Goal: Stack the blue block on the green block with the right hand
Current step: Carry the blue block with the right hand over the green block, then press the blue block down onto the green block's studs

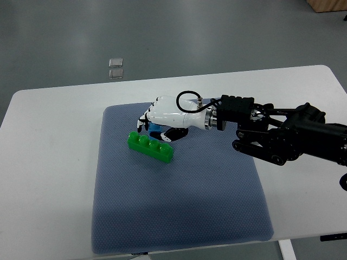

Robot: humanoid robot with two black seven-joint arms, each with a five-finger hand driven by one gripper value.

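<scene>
While right hand (162,116) cups blue block (156,128), just behind green block (151,147)

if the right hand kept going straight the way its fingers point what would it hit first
The right hand points toward the picture's left, across the mat. That way looks free; the green block lies just nearer the camera, though depth is unclear.

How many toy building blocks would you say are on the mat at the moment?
2. The green block lies on the grey mat, left of centre. The blue block sits just behind it, mostly hidden under the right hand.
</scene>
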